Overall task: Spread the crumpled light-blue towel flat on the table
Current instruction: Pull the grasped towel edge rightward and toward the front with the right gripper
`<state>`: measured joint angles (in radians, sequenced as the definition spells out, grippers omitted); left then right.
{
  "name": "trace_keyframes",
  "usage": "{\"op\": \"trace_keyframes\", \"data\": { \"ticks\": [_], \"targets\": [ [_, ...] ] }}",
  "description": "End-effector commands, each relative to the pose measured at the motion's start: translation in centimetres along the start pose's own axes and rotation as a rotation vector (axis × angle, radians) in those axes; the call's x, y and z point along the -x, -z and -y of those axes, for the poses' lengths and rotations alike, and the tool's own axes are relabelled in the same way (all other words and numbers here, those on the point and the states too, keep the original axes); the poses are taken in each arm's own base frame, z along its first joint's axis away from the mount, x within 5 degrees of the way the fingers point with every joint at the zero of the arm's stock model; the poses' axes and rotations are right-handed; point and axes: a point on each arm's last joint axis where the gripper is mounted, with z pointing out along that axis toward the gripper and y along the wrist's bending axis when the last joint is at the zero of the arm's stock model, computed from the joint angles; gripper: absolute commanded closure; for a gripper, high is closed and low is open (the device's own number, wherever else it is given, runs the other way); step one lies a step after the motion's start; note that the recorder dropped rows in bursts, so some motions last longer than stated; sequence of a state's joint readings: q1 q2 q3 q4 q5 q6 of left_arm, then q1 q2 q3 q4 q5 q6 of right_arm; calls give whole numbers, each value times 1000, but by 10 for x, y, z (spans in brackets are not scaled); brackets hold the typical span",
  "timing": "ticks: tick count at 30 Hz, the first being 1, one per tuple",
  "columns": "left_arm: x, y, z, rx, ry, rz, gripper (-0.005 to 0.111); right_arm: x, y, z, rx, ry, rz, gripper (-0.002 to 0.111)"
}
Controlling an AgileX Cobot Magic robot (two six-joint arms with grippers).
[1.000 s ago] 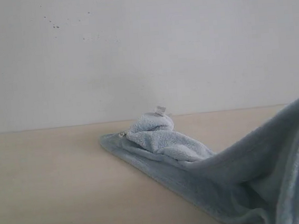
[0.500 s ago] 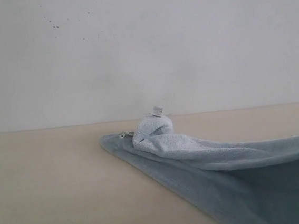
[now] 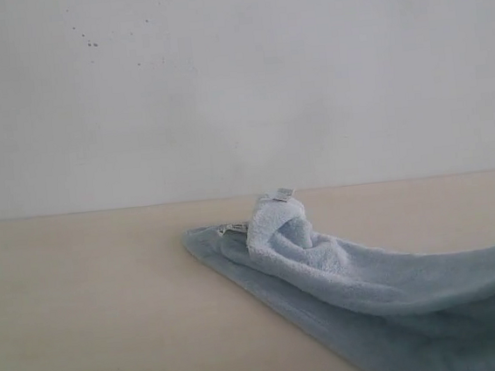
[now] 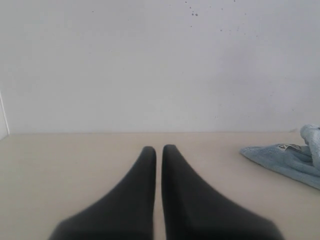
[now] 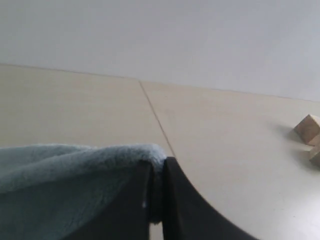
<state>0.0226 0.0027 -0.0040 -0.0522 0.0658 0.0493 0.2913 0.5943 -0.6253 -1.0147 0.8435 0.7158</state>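
The light-blue towel [image 3: 344, 273] lies stretched across the beige table [image 3: 84, 306], running from a bunched fold with white labels [image 3: 276, 195] at the middle out past the right edge. In the right wrist view my right gripper [image 5: 157, 162] is shut on a towel [image 5: 65, 175] edge, with cloth draped over one finger and pinched between the two. In the left wrist view my left gripper [image 4: 158, 150] is shut and holds nothing, hovering over bare table [image 4: 60, 165]. The towel's corner [image 4: 285, 157] lies well off to its side. Neither gripper shows in the exterior view.
A white wall [image 3: 237, 81] stands behind the table. A seam line [image 5: 155, 117] runs across the table in the right wrist view. Small wooden blocks [image 5: 310, 135] sit at that view's far edge.
The towel has been pulled to the right. Its raised right part has dropped low, the cloth has drawn taut, and the bunched fold with the labels has slid right.
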Motion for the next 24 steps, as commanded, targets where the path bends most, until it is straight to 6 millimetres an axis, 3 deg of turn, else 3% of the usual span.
{"op": "trace_keyframes", "data": {
  "ticks": [1, 15, 18, 20, 24],
  "targets": [
    [0, 0, 0, 2, 7, 13, 103, 0, 2, -9, 115, -24, -6, 106],
    [1, 0, 0, 3, 14, 20, 103, 2, 2, -14, 164, -9, 11, 106],
    [6, 0, -1, -2, 233, 79, 103, 1, 3, -17, 195, 32, 8, 106],
    [6, 0, -1, -12, 522, 81, 103, -1, -1, -21, 204, 79, -10, 106],
    [-7, 0, 2, -5, 626, -69, 103, -7, -16, -31, 184, 187, -66, 106]
  ]
}}
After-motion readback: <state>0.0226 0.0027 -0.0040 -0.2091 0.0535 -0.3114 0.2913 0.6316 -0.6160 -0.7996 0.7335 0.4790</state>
